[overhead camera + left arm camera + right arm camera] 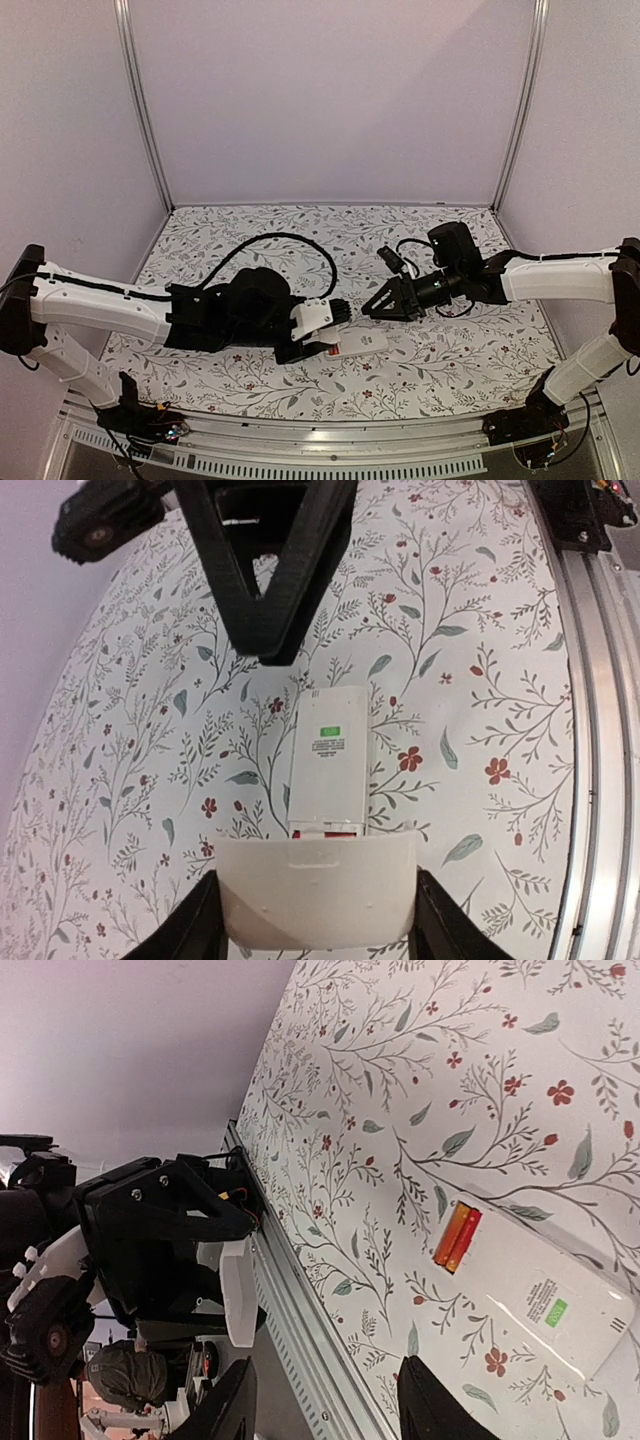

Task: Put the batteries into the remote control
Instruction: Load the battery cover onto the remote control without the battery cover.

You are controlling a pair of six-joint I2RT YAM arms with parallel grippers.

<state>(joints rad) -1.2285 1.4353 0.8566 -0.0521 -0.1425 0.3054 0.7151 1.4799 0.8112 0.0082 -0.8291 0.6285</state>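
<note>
White remote [330, 760] lies back-up on the table [480, 680], two orange-red batteries [457, 1238] sitting in its open end. By that end the left hand [315, 920], held well above the table, clasps a white cover [315, 885]. Opposite, the right hand [330, 1400] hovers with fingers spread, holding nothing.

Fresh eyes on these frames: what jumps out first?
The white remote control lies back-up on the floral tabletop, two orange-red batteries showing in its open end. The left gripper holds a white curved piece, likely the battery cover, at that end; the right gripper hovers empty near the other.
</note>
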